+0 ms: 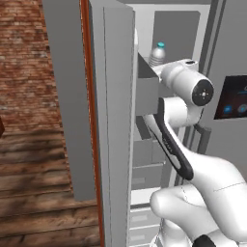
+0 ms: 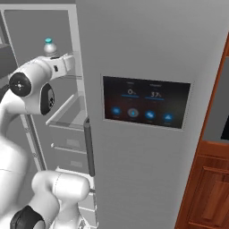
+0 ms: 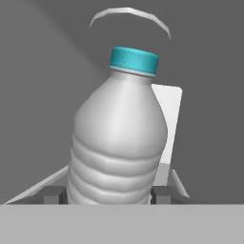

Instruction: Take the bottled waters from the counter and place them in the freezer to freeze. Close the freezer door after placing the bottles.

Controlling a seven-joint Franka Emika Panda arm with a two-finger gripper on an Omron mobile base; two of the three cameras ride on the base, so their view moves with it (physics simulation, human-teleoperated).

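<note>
Gripper [image 3: 108,194] clamped on a bottled water [image 3: 116,138], fingertips [image 3: 53,194] pressed against both lower sides of the bottle body at the bottom of the hand view. Bottle fills the centre of that view, ribbed white-grey body, teal-blue cap at upper centre, leaning slightly right. Behind it grey freezer wall and a white shelf [image 3: 167,119] edge at centre right, a curved white rim near the top. In the left base view the bottle [image 1: 157,54] shows at upper centre right, cap and shoulders visible just above the white wrist, inside the open freezer [image 1: 169,34] compartment. Freezer door [image 1: 116,120] stands open, tall grey panel running down the centre left of the frame, brick wall [image 1: 24,62] and wood floor to the left. In the right base view the bottle [image 2: 50,47] sits at upper left, just above the arm's wrist, in front of the freezer interior [image 2: 40,27] with white shelves and drawers [image 2: 69,134] below at left centre. Wider grey door with dark display panel [image 2: 145,103] takes the centre and right of that frame, shut; reddish-brown cabinet [image 2: 210,188] at far right. Fingers themselves hidden behind the wrist in both base views.
</note>
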